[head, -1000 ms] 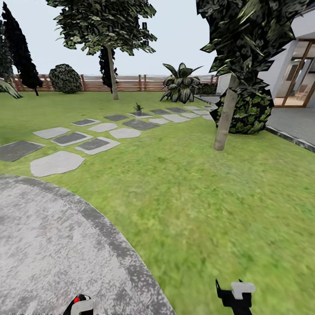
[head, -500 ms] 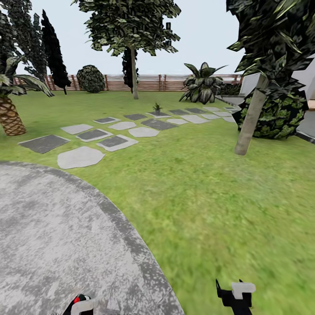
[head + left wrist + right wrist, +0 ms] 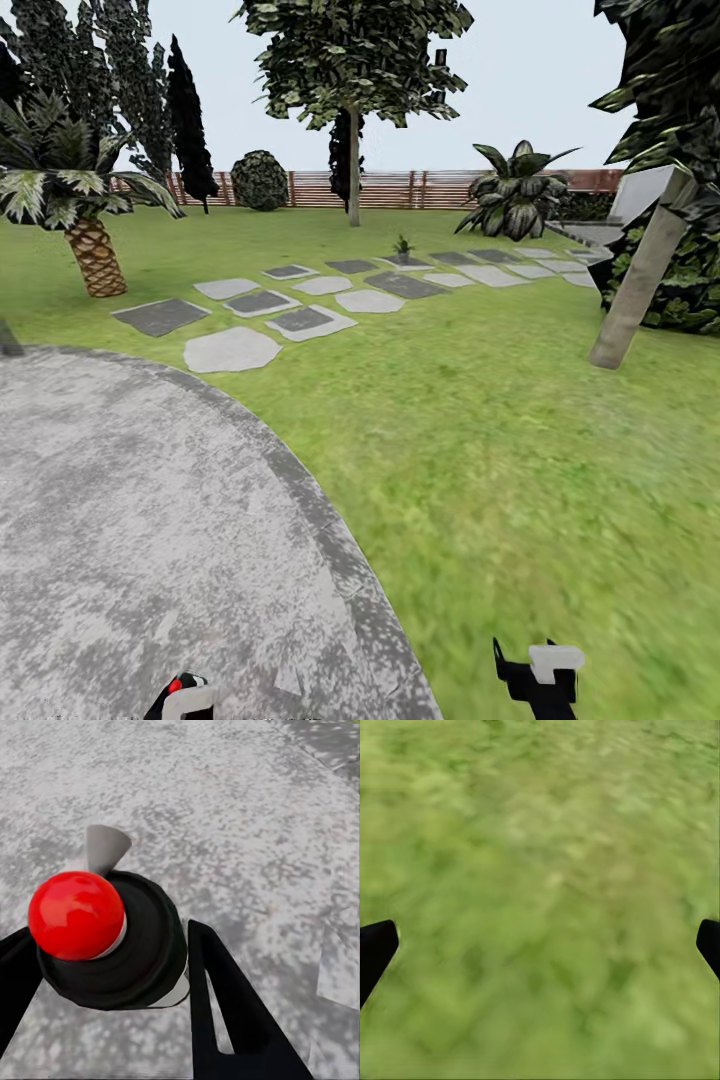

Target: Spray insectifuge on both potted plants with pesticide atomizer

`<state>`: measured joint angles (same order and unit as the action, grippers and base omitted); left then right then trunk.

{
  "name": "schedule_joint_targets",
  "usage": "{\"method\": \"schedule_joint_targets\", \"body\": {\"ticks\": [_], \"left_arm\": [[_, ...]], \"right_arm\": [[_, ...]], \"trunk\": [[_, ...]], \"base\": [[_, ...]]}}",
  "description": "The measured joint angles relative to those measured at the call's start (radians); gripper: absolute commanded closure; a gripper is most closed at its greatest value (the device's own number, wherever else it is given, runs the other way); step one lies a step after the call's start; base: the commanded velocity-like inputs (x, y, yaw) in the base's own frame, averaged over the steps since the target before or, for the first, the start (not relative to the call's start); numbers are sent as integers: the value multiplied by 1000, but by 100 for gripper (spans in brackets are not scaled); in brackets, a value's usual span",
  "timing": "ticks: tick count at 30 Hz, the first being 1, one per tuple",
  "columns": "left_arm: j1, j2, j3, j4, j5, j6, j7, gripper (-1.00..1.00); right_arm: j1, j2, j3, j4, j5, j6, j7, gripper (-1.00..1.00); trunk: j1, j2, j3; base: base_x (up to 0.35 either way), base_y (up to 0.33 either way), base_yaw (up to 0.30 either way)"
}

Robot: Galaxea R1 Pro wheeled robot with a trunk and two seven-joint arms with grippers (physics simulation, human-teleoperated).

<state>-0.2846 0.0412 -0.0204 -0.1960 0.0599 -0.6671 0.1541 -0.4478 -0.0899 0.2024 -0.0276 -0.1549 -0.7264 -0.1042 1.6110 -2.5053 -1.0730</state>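
**Atomizer in left gripper, plant far off on the stones**

Left gripper (image 3: pixel 112 967) clamps the pesticide atomizer (image 3: pixel 112 937): red cap up, grey nozzle, above the round patio (image 3: pixel 120 500). Right gripper (image 3: pixel 540 945) w/ fingers wide apart over lawn (image 3: pixel 500 450). 1 potted plant (image 3: pixel 402 246) sits among the stepping stones (image 3: pixel 300 320), well beyond the patio, short of the fence (image 3: pixel 450 187). Palm (image 3: pixel 85 215) stands near the patio's far edge.

No legible text, labels, brands, numbers or signs anywhere. Pesticide atomizer (image 3: pixel 112 941), seen from above in the left wrist view, shows a plain red cap and black collar, unmarked. Fence (image 3: pixel 450 187) and stepping stones (image 3: pixel 300 320) carry no lettering.
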Motion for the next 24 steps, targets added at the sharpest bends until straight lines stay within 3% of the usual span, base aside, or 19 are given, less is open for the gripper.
{"method": "schedule_joint_targets", "body": {"ticks": [6, 24], "left_arm": [[3, -3, -1, -1, 3, 1, 0, 100], [6, -3, 6, -1, 3, 0, 1, 100]], "right_arm": [[0, 5, 2, 0, 8, 2, 1, -100], [8, 6, 0, -2, -1, 1, -2, -100]], "trunk": [[0, 0, 0], [-1, 0, 0]], "base": [[144, 40, 47], [307, 121, 0]]}}
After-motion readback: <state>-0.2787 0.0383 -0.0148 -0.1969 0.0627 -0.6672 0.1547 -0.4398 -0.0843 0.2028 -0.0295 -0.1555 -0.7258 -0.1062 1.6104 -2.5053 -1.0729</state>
